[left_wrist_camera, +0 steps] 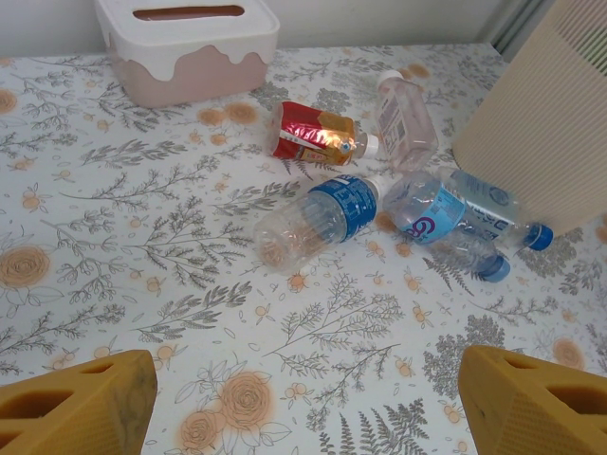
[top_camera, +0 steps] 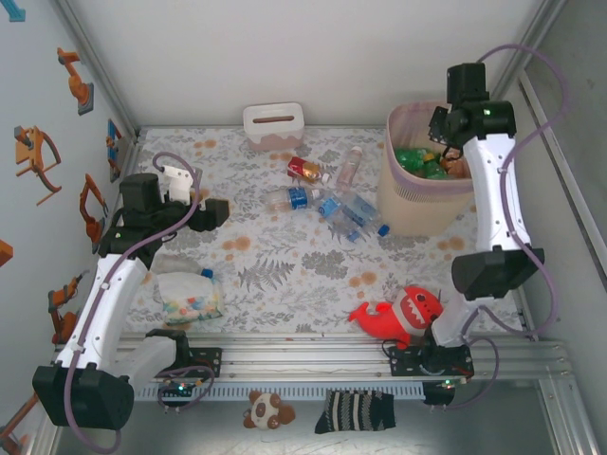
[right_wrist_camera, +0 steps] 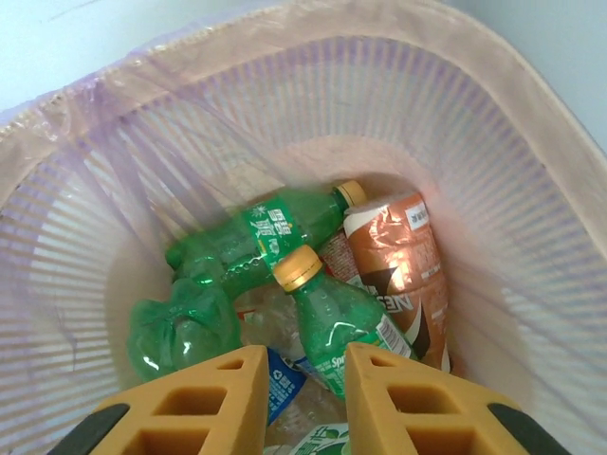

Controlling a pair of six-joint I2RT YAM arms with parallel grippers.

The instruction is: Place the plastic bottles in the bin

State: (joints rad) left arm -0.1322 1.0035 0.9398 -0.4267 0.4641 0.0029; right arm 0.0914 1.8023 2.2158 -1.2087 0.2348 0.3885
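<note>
Left claw (left_wrist_camera: pixel 303 393) stood spread, with the clear blue-labelled plastic bottle (left_wrist_camera: pixel 318 220) lying ahead of it: probably light, crushable, slippery; best pinched mid-body. Right claw (right_wrist_camera: pixel 298 393), nearly closed and empty, hung over the cream bin (right_wrist_camera: pixel 531 142).

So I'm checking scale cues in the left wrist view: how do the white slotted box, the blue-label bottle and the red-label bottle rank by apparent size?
1. White slotted box, largest though cut off at the top edge.
2. Blue-label bottle.
3. Red-label bottle, smallest; it lies farther from the camera and looks crumpled, so its true size against the blue one is unsure.
</note>
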